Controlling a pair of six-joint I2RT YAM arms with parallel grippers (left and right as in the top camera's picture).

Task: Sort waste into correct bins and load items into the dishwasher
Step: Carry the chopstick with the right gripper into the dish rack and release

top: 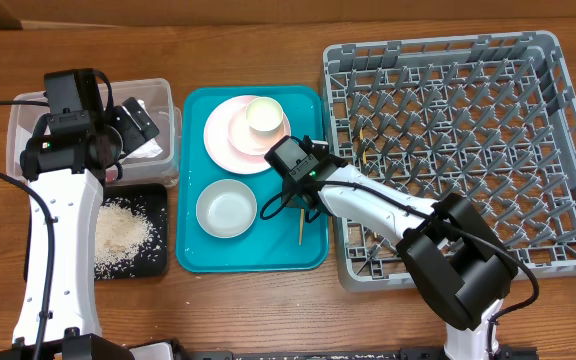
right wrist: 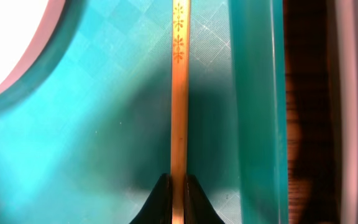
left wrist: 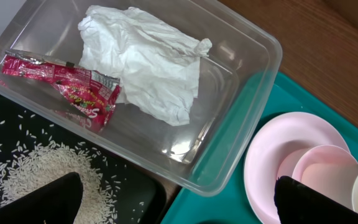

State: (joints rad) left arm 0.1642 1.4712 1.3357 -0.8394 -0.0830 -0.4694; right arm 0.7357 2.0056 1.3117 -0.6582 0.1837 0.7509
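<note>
I see print on the red sauce packet (left wrist: 73, 87), maybe lettering, but unreadable from here; the chopstick (right wrist: 179, 124) carries only small flower marks.

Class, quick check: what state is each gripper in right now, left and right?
Left gripper: open, holding nothing.
Right gripper: closed on a wooden chopstick.

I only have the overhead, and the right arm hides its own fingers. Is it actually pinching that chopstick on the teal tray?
Observer: Yes, the right gripper is shut on the chopstick, low over the teal tray.
Operator: What's in the clear tub on the left?
Observer: A crumpled napkin and a red sauce packet, next to each other.
Operator: Is the left gripper holding anything?
Observer: No, it is open, nothing between its fingers.
</note>
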